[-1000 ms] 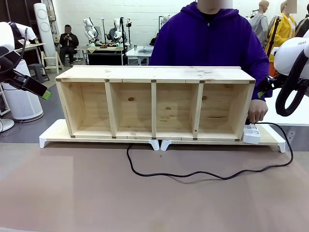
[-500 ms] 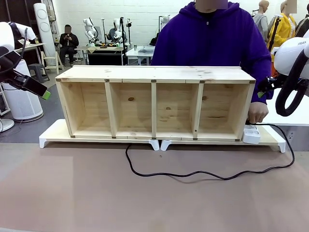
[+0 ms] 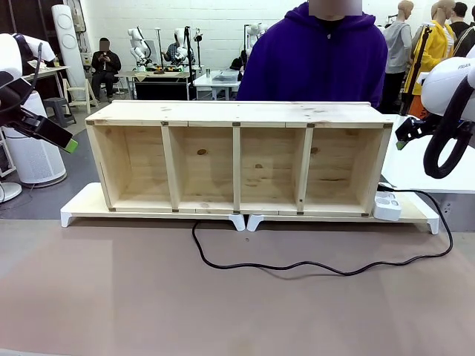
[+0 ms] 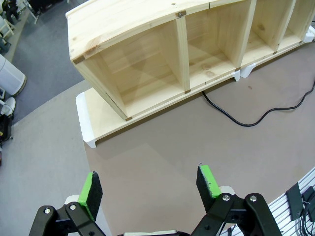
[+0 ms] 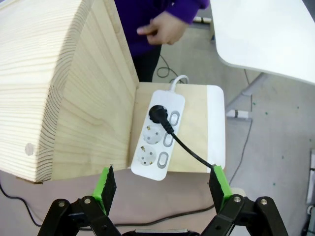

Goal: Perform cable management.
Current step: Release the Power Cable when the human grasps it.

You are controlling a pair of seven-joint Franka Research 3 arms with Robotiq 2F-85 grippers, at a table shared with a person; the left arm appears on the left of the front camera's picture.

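The person's hand [image 5: 165,28] has left the power strip [image 5: 158,134] and drawn back toward 12 o'clock. The cable [image 3: 297,265] is plugged in there and snakes loose across the tabletop [image 3: 111,297]. Pulling it could drag the strip. Both the left gripper [image 4: 150,187] and right gripper [image 5: 162,189] hover wide open, empty.

Only one piece of lettering can be read: at the upper right edge of the front view, dark capitals "FRAN" stand on the white shell of the right robot arm [image 3: 451,78], cut off by the frame's edge. The wooden shelf [image 3: 237,113] across the middle of the frame and the white power strip [image 5: 158,135] at centre of the right wrist view carry no legible print.
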